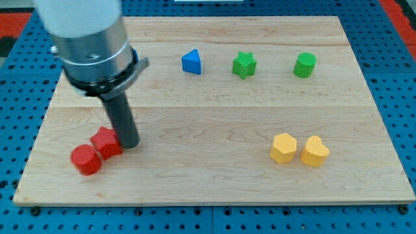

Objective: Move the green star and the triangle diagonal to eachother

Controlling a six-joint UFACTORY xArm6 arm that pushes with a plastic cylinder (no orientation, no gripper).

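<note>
Seven small blocks sit on the pale wooden counter (214,182), which rests on a blue pegboard (396,97). Nearest the view's bottom, at the left, a red cylinder (86,160) touches a red star-like block (106,142); my tip (129,144) stands just beside that red star-like block, on its right, apparently in contact with it. The rod carries no hand, so nothing is being gripped. At the lower right, well apart from the tip, a yellow hexagon (283,147) and a yellow heart (314,151) lie side by side, touching or nearly so.

Farther back, along the view's top, three blocks form a row. The blue triangle (192,62) is at the left, the green star (244,65) next to it on the right with a clear gap between, and a green cylinder (304,65) further right. Bare wood separates the tip from the triangle and star; no block lies between. No writing or labels can be read anywhere.
</note>
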